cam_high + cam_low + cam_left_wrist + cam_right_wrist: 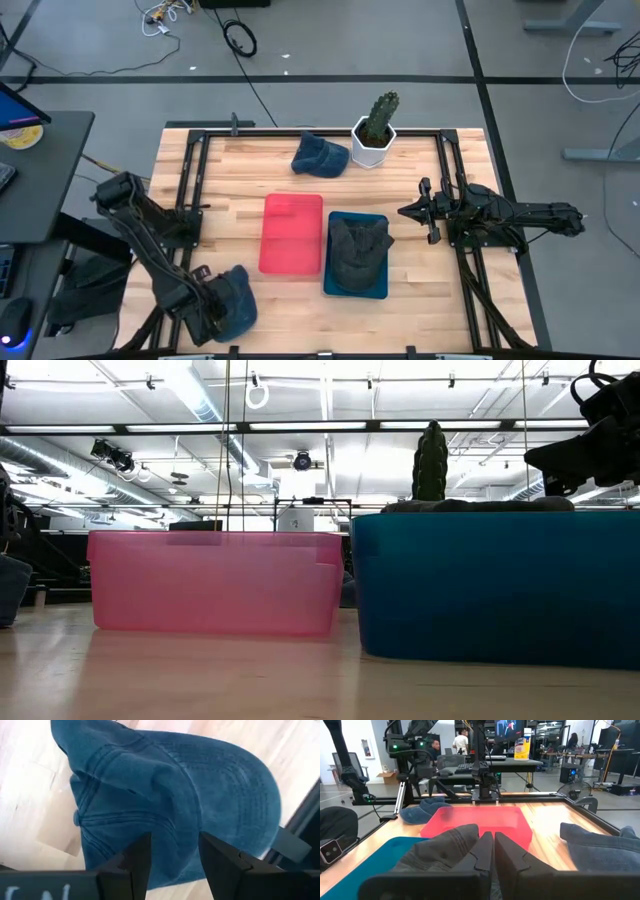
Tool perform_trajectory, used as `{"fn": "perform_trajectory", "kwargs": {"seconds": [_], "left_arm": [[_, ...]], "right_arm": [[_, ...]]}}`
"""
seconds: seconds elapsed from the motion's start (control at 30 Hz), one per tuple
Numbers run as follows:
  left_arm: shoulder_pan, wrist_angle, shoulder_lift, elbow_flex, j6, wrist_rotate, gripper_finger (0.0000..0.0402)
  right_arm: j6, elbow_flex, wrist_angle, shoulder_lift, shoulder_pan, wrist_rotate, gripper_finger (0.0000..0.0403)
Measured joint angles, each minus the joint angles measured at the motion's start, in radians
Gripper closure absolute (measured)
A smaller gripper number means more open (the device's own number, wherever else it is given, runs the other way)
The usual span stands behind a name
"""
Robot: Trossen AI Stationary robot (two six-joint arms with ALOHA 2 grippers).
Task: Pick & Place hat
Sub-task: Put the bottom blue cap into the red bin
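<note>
Left gripper (pixel 222 318) on the blue hat (pixel 236 300), lower left of the table.

From above, we see the hat right at that gripper, the red bin (pixel 291 233) up and to its right; the right gripper (pixel 408 211) waits shut at right. In the left wrist view, fingers (pixel 136 865) spread, pressing into the cloth (pixel 165 805); we judge it not yet pinched.
</note>
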Motion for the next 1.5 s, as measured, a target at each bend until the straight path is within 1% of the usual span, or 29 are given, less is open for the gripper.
{"fn": "perform_trajectory", "kwargs": {"seconds": [0.23,0.5,0.63,0.77,0.93,1.0,1.07,1.13,1.2,1.23,1.4,1.5], "left_arm": [[0.0,0.05,0.02,0.0,0.001,0.0,0.0236],[0.001,0.038,0.024,0.0,-0.007,-0.016,0.0236],[0.002,0.039,0.062,-0.001,-0.006,-0.012,0.0236],[0.002,0.055,0.107,-0.001,0.006,0.017,0.0236],[0.003,0.063,0.127,0.0,0.001,0.02,0.024],[0.003,0.065,0.128,0.0,0.002,0.021,0.0254],[0.003,0.072,0.128,0.0,0.002,0.022,0.028],[0.003,0.086,0.128,0.0,0.016,0.023,0.0321],[0.003,0.109,0.128,0.0,0.049,0.025,0.0372],[0.004,0.115,0.128,0.0,0.064,0.024,0.0384],[0.01,0.14,0.128,0.0,0.1,0.024,0.0392],[0.02,0.133,0.124,0.015,0.155,0.028,0.0394]], "right_arm": [[0.0,0.0,0.0,0.0,0.0,0.0,0.0382],[0.0,0.0,0.0,0.0,0.0,0.0,0.0382],[0.0,0.0,0.0,0.0,0.0,0.0,0.0382],[0.0,0.0,0.0,0.0,0.0,0.0,0.0382],[0.0,0.0,0.0,0.0,0.0,0.0,0.0382],[0.0,0.0,0.0,0.0,0.0,0.0,0.0382],[0.0,0.0,0.0,0.0,0.0,0.0,0.0382],[0.0,0.0,0.0,0.0,0.0,0.0,0.0382],[0.0,0.0,0.0,0.0,0.0,0.0,0.0382],[0.0,0.0,0.0,0.0,0.0,0.0,0.0382],[0.0,0.0,0.0,0.0,0.0,0.0,0.0382],[0.0,0.0,0.0,0.0,0.0,0.0,0.0382]]}}
